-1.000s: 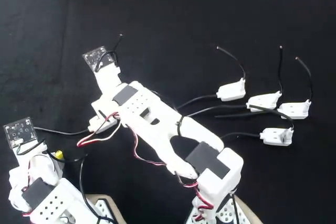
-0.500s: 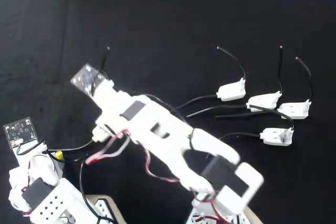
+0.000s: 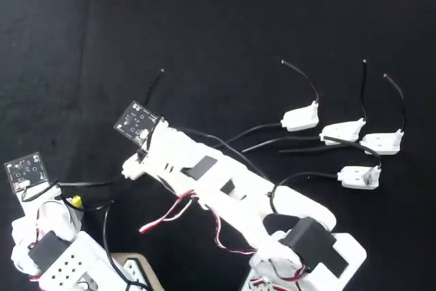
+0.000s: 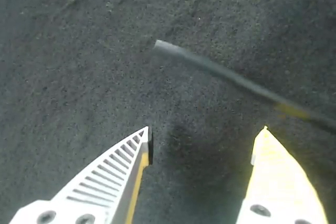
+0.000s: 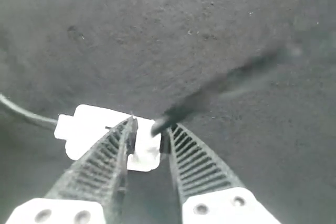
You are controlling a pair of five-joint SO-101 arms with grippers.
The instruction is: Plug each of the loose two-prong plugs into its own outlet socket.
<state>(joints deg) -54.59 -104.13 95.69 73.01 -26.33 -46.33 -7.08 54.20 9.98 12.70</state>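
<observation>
A white plug (image 5: 86, 129) is clamped in the right gripper (image 5: 150, 134); the left gripper (image 4: 207, 129) is held wide over the black surface (image 4: 79, 51).

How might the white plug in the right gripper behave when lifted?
The white plug looks rigid and probably light. Its black cord juts straight out, so likely springy, not floppy. Pinched at one end by the right gripper, it may pivot.

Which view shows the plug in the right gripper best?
Right wrist view: the white plug sits clamped in the right gripper, seen close up. In the high view the arm covers it, bar a cord end. The left wrist view faces another cord.
</observation>
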